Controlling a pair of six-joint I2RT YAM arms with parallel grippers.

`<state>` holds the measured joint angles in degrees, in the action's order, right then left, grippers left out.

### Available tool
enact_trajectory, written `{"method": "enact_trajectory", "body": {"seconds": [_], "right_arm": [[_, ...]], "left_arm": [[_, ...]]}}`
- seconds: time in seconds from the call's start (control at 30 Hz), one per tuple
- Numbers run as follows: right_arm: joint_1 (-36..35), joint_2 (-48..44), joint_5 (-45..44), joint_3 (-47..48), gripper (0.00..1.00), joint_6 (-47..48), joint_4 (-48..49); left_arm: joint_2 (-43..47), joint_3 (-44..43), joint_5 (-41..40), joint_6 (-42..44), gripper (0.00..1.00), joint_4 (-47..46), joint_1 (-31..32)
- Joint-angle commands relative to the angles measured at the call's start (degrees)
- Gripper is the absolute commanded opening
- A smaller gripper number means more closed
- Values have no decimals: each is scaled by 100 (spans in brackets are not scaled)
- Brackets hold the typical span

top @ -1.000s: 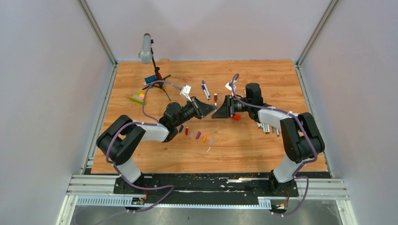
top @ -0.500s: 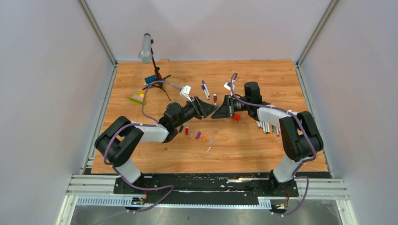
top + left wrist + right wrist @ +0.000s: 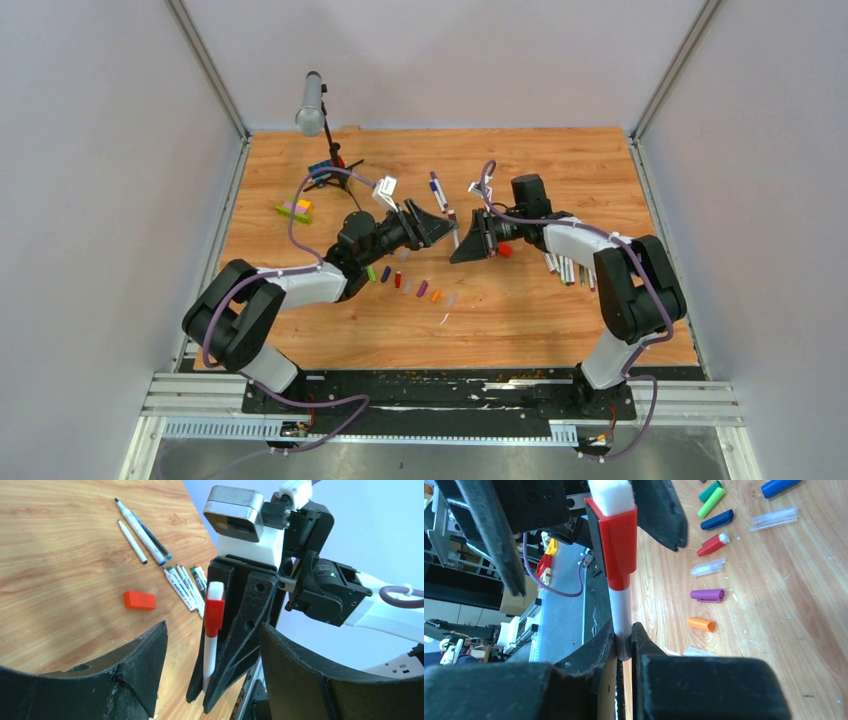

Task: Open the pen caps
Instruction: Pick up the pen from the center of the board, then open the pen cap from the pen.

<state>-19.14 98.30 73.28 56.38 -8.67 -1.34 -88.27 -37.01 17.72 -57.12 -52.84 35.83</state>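
Note:
My right gripper (image 3: 624,630) (image 3: 458,250) is shut on the white barrel of a pen (image 3: 620,605) (image 3: 210,652) held above mid-table. Its red cap (image 3: 616,540) (image 3: 214,615) is still on the pen. My left gripper (image 3: 212,630) (image 3: 438,222) faces it, open wide. Its fingers (image 3: 499,530) stand either side of the red cap with a gap on each side. Several loose pen caps (image 3: 707,595) (image 3: 421,288), green, blue, red, clear, purple and orange, lie in a row on the wood below the grippers.
More pens lie in a bunch (image 3: 568,270) (image 3: 185,585) right of centre, and others (image 3: 437,190) (image 3: 142,527) at the back. An orange-red block (image 3: 504,250) (image 3: 139,600) sits under the right arm. A microphone on a tripod (image 3: 311,103) and toy bricks (image 3: 294,210) stand back left.
The left jaws, shut a second ago, have spread wide and that arm has drawn back to the left. The right jaws have closed on the pen's barrel and shifted slightly toward the front of the table.

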Motion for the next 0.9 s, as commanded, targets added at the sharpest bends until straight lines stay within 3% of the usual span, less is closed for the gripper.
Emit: {"method": "enact_trajectory", "body": {"seconds": [0.0,0.13,0.23,0.43,0.53,0.57,0.67,0.73,0.87], "right_arm": [[-127,-105,250,246,0,483,-253],[-190,-71,213,267,0,516,-308],[-201,-66,183,281,0,536,-343],[-209,-83,185,277,0,552,-350],[-213,-95,194,284,0,581,-368],[-209,-98,214,298,6,587,-376],[-188,-124,190,357,37,483,-419],[-156,-147,239,346,43,93,-135],[-125,-246,164,267,44,-438,306]], "left_arm": [[30,-322,19,150,73,254,4],[-38,-456,57,130,67,299,7],[-122,-514,136,85,58,225,8],[-385,-584,377,-87,17,-4,5],[-445,-622,444,-106,4,-49,7],[-437,-627,437,-105,1,-51,3],[-372,-546,418,-96,0,-105,10],[-335,-455,410,-103,0,-181,50],[-384,-261,354,-238,0,-499,152]]}}
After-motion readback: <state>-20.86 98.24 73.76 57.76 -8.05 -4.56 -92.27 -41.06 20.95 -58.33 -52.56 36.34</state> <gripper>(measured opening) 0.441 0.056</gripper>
